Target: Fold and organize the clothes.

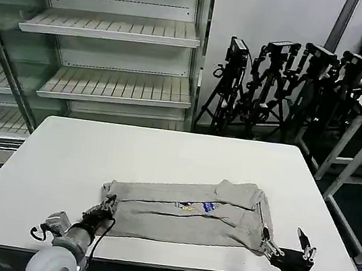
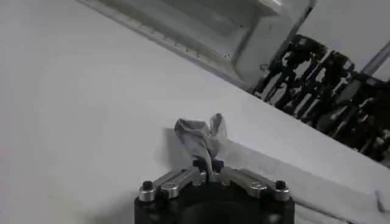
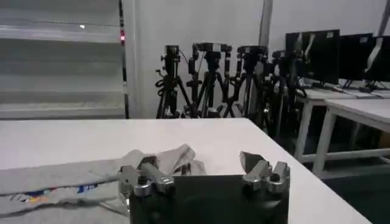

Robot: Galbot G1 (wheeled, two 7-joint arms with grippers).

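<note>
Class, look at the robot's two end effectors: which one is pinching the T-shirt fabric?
The left end effector, at the T-shirt's far left corner: its fingers are shut on a raised bunch of fabric. The right end effector is open beside the shirt's right edge.

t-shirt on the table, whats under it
The grey T-shirt lies folded lengthwise on the white table, its own lower layers hidden beneath. The left gripper pinches its left corner; the right gripper sits open at its right end.

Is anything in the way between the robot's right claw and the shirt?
Nothing visible. The right gripper sits open at the near right corner of the grey T-shirt, with bare white table around it.
</note>
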